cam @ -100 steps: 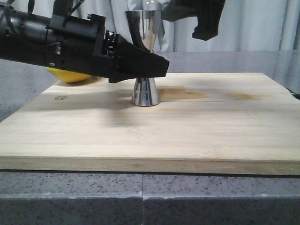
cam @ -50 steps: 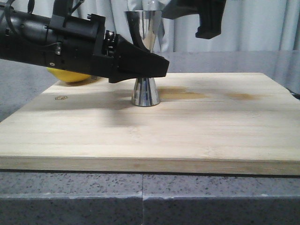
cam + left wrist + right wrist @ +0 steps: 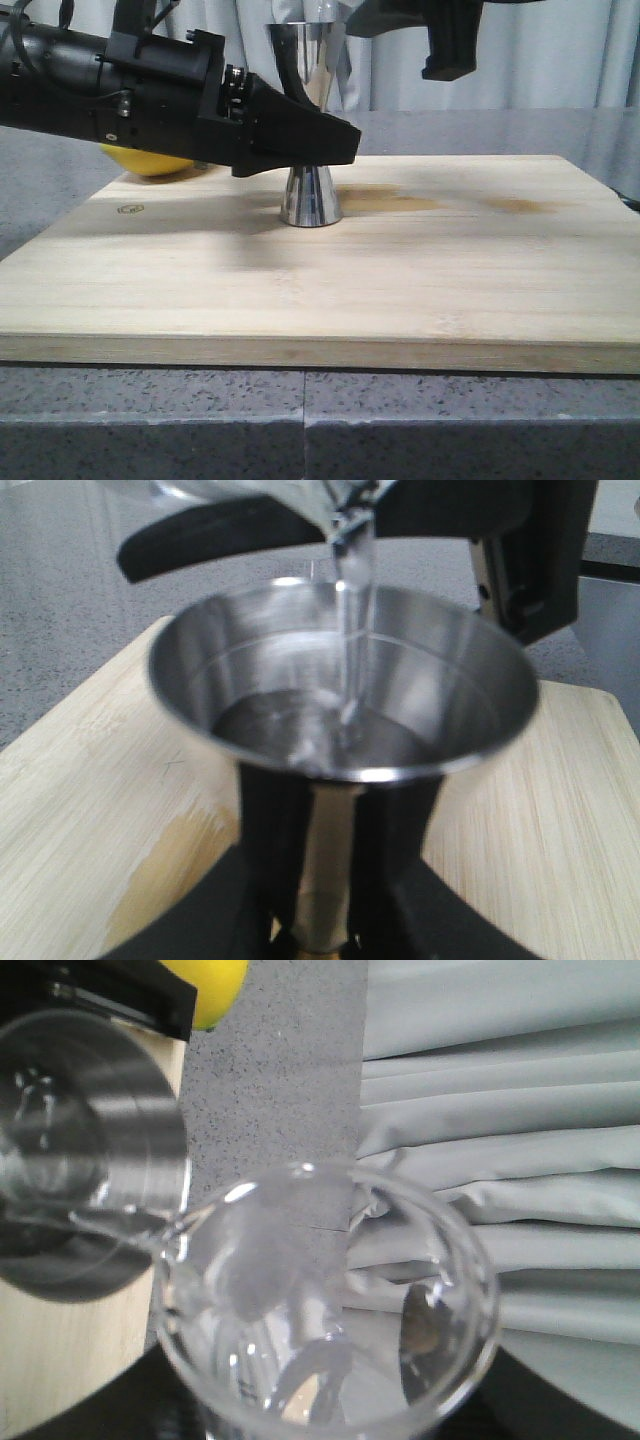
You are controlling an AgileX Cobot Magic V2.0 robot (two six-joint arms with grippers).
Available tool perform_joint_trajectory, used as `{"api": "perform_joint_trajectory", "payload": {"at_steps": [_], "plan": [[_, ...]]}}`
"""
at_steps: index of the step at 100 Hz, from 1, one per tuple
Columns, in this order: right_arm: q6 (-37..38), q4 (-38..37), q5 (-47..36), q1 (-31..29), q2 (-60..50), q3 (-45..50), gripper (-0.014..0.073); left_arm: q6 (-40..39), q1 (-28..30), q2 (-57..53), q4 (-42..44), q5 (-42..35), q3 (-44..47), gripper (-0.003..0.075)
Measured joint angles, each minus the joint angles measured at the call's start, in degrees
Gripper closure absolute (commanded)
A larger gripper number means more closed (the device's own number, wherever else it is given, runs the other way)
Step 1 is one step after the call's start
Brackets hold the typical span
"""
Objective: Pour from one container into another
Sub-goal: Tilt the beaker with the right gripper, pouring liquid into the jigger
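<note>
Pour is under way. Steel jigger (image 3: 311, 120) stands upright on the wooden board (image 3: 330, 290), toward the board's far edge, a little left of its middle. Left gripper (image 3: 318, 140) comes in level from the left; jaws pinch the jigger at its narrow waist, steadying it.

Right gripper (image 3: 440, 40) hangs high above and to the right of the jigger; most of it is cut off by the frame. Right wrist view shows the glass beaker (image 3: 325, 1305) seated between its jaws, so they read as clamped on the glass. Beaker is tipped, lip over the jigger's open cup.

Left wrist view: thin clear stream (image 3: 352, 610) falls from the lip into the upper cup, where liquid (image 3: 310, 735) already pools low in the bowl, well under the rim.

Yellow round object (image 3: 150, 160) sits behind the left arm, off the board's far left corner. Identity unclear.

Judgement: mid-pour. Next move calls for holding the tilt steady, watching the level, then righting the beaker before the cup brims. The left hold must not shift.
</note>
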Motion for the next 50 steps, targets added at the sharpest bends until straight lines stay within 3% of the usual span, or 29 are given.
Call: {"api": "perform_joint_trajectory", "payload": {"at_steps": [50], "plan": [[0.0, -2.0, -0.5, 0.0, 0.0, 0.0, 0.0324, 0.0, 0.0, 0.0, 0.0, 0.0, 0.0, 0.0585]]}}
